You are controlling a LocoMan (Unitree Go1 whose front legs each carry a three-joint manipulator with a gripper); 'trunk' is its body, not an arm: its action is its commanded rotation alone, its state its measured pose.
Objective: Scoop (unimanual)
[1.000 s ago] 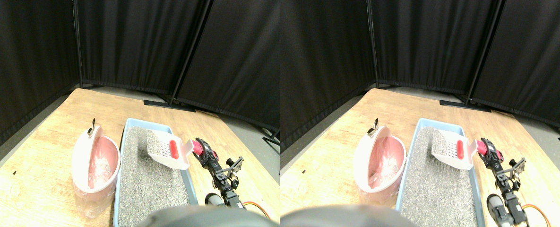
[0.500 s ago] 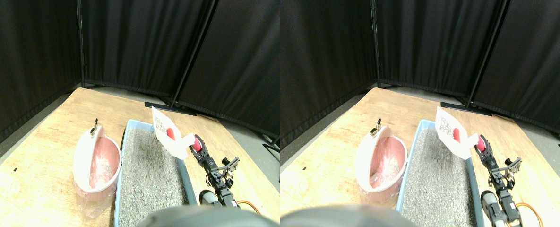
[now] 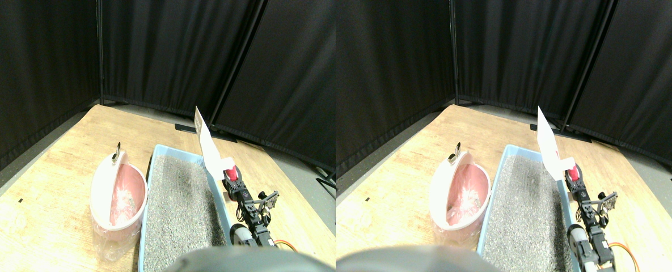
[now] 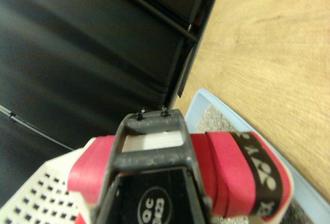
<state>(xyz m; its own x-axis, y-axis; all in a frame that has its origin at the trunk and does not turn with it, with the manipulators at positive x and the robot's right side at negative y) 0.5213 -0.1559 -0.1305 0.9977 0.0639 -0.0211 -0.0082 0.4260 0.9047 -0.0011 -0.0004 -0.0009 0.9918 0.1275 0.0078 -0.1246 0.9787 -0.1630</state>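
Red-wrapped scoop handle point(image 3: 231, 173) clamped in claw point(image 3: 234, 180), scoop point(image 3: 207, 145) raised over litter tray point(image 3: 155, 170).

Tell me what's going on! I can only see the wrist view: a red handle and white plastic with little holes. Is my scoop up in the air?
Observer: Yes. In the stereo pair view the scoop stands tilted almost upright above the far right corner of the blue tray, clear of the grey litter.
Operator: Is there somewhere to tip it out?
Observer: A pink bin with a clear bag in it stands on the wooden table, close beside the tray's left side.
Operator: And where is my arm?
Observer: The right gripper holds the scoop by its low end, right at the tray's right rim.
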